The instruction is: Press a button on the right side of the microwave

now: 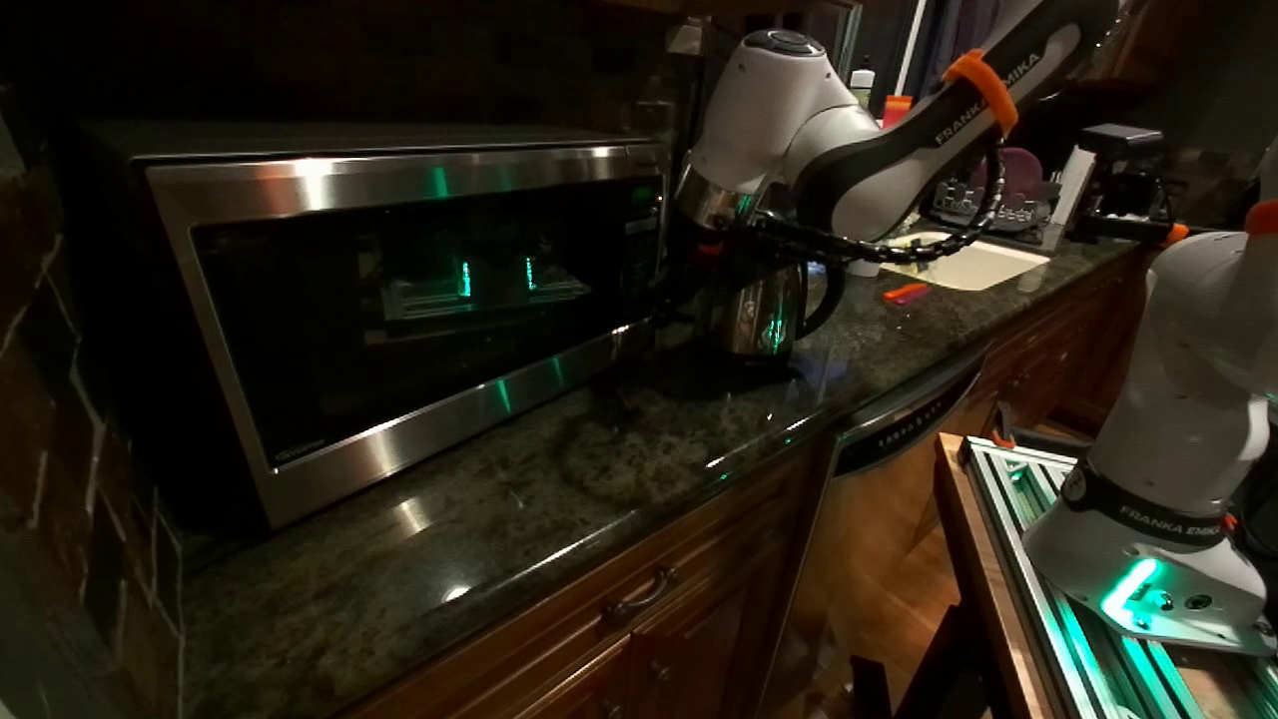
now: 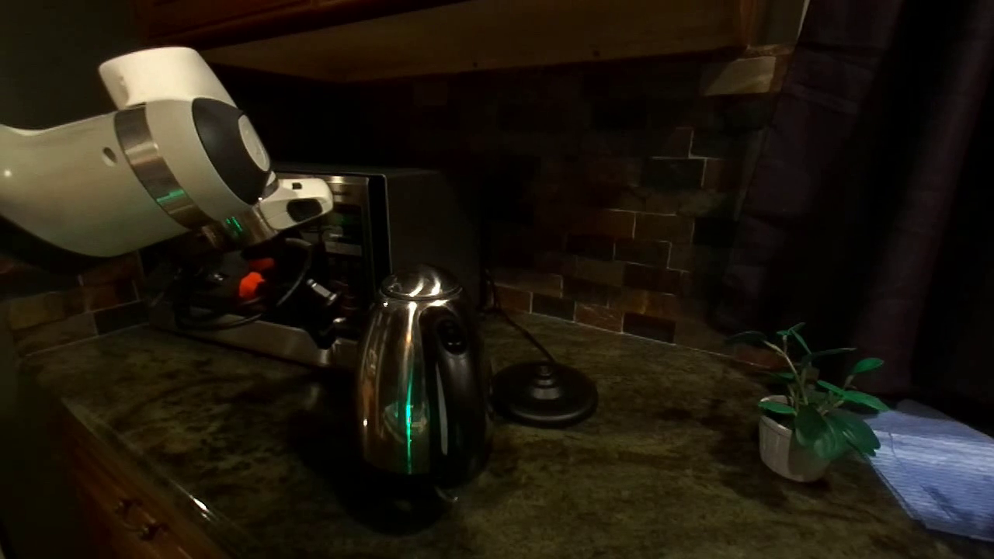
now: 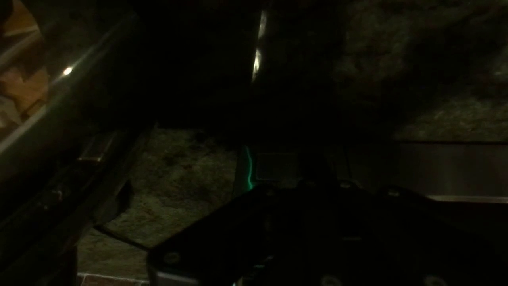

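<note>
The microwave (image 1: 409, 454) has a steel frame and dark glass door and stands against the wall; it also shows in an exterior view (image 2: 423, 225). Its dark control strip (image 1: 639, 240) is at the right of the door, with a faint green display at the top. My gripper (image 3: 315, 167) is shut and empty, its fingertips at the lower part of the control strip, beside a faint rectangular button outline (image 3: 276, 166) in the wrist view. The gripper is very dark in both exterior views (image 1: 664, 295) (image 2: 330, 330). I cannot tell whether the fingertips touch the panel.
A steel kettle (image 2: 411, 373) with a black handle stands close to the gripper, right of the microwave. Its black base (image 2: 545, 392) with a cord and a potted plant (image 2: 792, 450) are on the granite counter (image 1: 639, 429). A cabinet (image 2: 543, 39) hangs above.
</note>
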Robot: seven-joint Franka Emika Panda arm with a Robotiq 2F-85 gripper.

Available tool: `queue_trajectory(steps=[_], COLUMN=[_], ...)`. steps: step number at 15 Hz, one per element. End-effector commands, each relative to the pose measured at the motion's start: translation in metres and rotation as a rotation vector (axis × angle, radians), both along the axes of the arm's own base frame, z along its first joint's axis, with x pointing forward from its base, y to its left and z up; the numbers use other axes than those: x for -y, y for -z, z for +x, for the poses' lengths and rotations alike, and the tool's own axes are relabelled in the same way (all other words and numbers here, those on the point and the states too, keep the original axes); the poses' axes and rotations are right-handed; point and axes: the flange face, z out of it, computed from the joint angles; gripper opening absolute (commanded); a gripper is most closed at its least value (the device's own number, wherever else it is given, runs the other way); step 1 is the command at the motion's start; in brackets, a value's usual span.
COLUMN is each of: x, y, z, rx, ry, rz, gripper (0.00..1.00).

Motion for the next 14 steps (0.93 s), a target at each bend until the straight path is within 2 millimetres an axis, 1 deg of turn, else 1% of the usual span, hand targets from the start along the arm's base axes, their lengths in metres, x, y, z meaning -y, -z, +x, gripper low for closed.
queue_trajectory(steps=[1, 5, 10, 14], x=[-0.001, -0.011, -0.012, -0.013], y=[-0.001, 0.001, -0.001, 0.002], z=[0.001, 0.0, 0.001, 0.0], rx=[0.016, 0.03, 0.073, 0.105], ry=[-0.002, -0.021, -0.002, -0.008], rz=[-0.002, -0.005, -0.038, -0.079], gripper=[0.0, 0.0, 0.0, 0.0])
